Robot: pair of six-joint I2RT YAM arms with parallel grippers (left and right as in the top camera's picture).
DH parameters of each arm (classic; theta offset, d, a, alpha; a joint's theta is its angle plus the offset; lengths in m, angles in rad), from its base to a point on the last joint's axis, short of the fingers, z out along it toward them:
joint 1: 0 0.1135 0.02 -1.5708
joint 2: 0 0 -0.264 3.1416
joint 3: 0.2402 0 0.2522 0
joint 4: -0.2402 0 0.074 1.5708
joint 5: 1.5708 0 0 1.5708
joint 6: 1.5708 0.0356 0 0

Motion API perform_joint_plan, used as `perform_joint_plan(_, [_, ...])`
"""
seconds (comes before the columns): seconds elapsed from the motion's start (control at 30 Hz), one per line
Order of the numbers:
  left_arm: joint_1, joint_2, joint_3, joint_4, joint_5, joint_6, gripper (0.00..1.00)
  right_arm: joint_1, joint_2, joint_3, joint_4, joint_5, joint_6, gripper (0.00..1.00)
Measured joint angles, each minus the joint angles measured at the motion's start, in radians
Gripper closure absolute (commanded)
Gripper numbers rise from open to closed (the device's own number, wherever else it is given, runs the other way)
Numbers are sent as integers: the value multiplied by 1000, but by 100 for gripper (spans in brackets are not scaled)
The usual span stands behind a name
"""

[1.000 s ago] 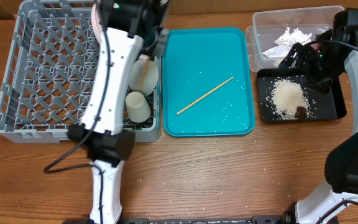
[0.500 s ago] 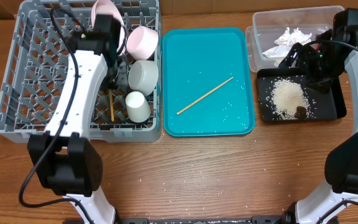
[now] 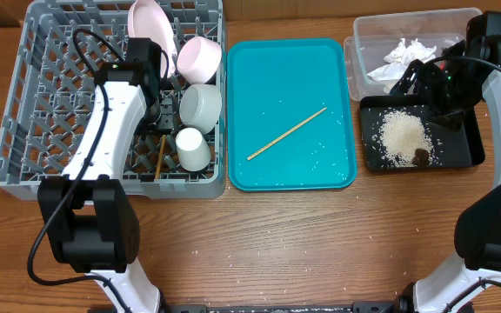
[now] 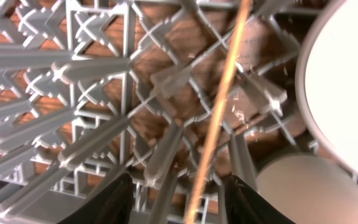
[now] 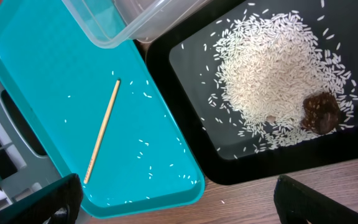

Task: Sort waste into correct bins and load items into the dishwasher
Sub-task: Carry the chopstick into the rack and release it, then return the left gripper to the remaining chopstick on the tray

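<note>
The grey dish rack [image 3: 33, 104] holds a pink plate [image 3: 150, 22], a pink bowl [image 3: 200, 56], a white bowl [image 3: 200, 104], a white cup [image 3: 192, 148] and one chopstick [image 3: 159, 156]. My left gripper [image 3: 155, 113] is open just above that chopstick [image 4: 219, 112], which lies on the rack grid between my fingers [image 4: 179, 205]. The second chopstick [image 3: 287, 133] lies on the teal tray [image 3: 259, 61]. My right gripper [image 3: 430, 94] hovers open over the black tray [image 3: 472, 148], which holds rice [image 3: 403, 135] and a brown lump [image 3: 420, 156]. A crumpled napkin [image 3: 407, 52] lies in the clear tub [image 3: 359, 39]. The red wrapper is not clearly visible.
Loose rice grains dot the teal tray [image 5: 55, 74] around the chopstick [image 5: 102, 130]. The right wrist view also shows the rice pile [image 5: 278, 68], the brown lump [image 5: 321, 112] and a corner of the clear tub [image 5: 123, 18]. Wooden table runs along the front.
My left arm has swung left off the dishes, uncovering the plate and bowls. A chopstick now lies in the rack, free of the fingers. My right arm has not moved.
</note>
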Motion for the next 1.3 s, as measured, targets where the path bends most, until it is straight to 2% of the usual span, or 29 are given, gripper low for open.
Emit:
perform_joint_plan(0.13, [-5, 0, 166, -103, 3, 1, 51, 0, 0, 0, 0, 0, 1, 0])
perform_joint_plan(0.27, [-50, -21, 266, -116, 49, 54, 48, 0, 0, 0, -1, 0, 0, 0])
perform_joint_plan(0.47, [-307, -54, 273, -14, 256, 403, 35, 0, 0, 0, 0, 0, 0, 0])
perform_joint_plan(0.57, [-416, -21, 252, 34, 274, 515, 35, 0, 0, 0, -1, 0, 0, 0])
perform_joint_plan(0.67, [-490, 68, 248, 64, 266, 576, 36, 0, 0, 0, 0, 0, 1, 0])
perform_joint_plan(0.93, [-552, 338, 225, 88, 243, 602, 39, 0, 0, 0, -1, 0, 0, 0])
perform_joint_plan(1.3, [-552, 393, 224, 98, 237, 580, 49, 0, 0, 0, -1, 0, 0, 0])
